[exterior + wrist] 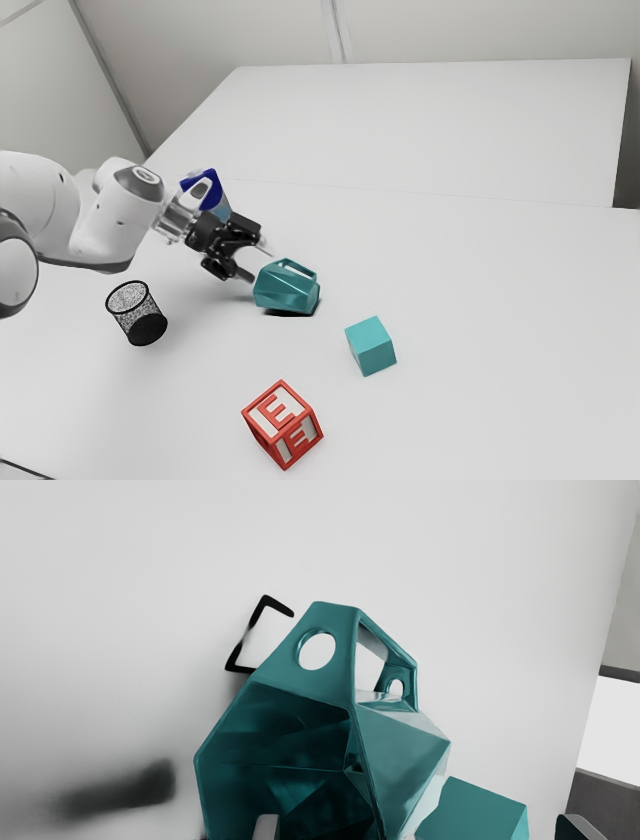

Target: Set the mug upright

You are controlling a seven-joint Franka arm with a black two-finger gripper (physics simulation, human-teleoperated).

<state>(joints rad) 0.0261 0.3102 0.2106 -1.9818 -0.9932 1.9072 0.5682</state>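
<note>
The teal faceted mug (286,288) lies on its side on the table, its handle turned up and away in the exterior view. Just to the exterior view's left of it is my gripper (256,262), its fingers parted and pointing at the mug. In the wrist view the mug (300,730) stands large ahead of my gripper (415,827), with its dark hollow opening toward the hand. One fingertip overlaps that opening, while the other is off past the mug's side. The fingers are wide apart and do not hold the mug.
A teal cube (371,347) sits beyond the mug, toward the exterior view's right. Nearer that camera is a red and white letter block (283,424). A black mesh cup (138,314) stands below the arm, and a blue box (206,193) is behind the hand.
</note>
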